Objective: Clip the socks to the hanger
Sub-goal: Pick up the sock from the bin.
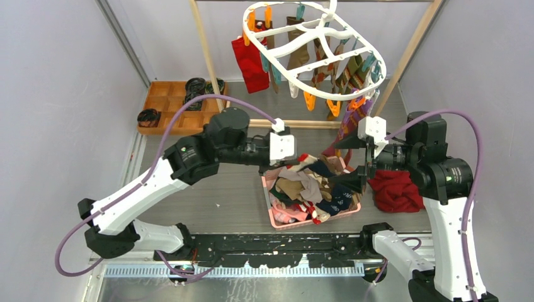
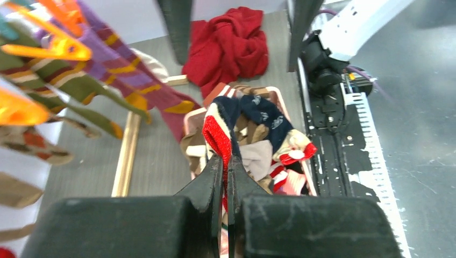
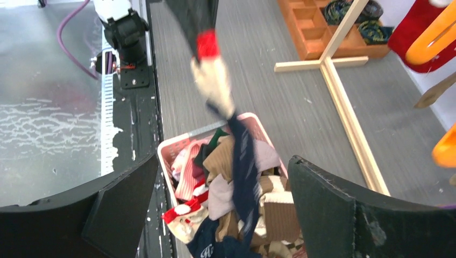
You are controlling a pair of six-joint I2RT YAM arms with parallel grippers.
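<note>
A red-cuffed navy sock [image 2: 223, 126] is gripped by the left fingers [image 2: 211, 180] and hung lengthwise down into the pink basket [image 3: 177, 141], just left of the right fingers [image 3: 333, 209], which are spread wide and empty, with the hanger [image 1: 280, 68] farther off above.

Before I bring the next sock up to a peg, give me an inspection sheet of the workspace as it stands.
Surface: grey wood-grain table.
Job's things: white hanger hangs at the wooden rack, with clipped socks on its pegs. Loose socks are heaped in the pink basket.
Clutter: red cloth right of the basket. Wooden tray with black rolls at the far left.
Grippers: left gripper shut on a red-cuffed sock that hangs down to the basket. Right gripper open, holding nothing.
Cables: purple cables loop off both arms, no snag seen.
Surroundings: pale walls on both sides.
</note>
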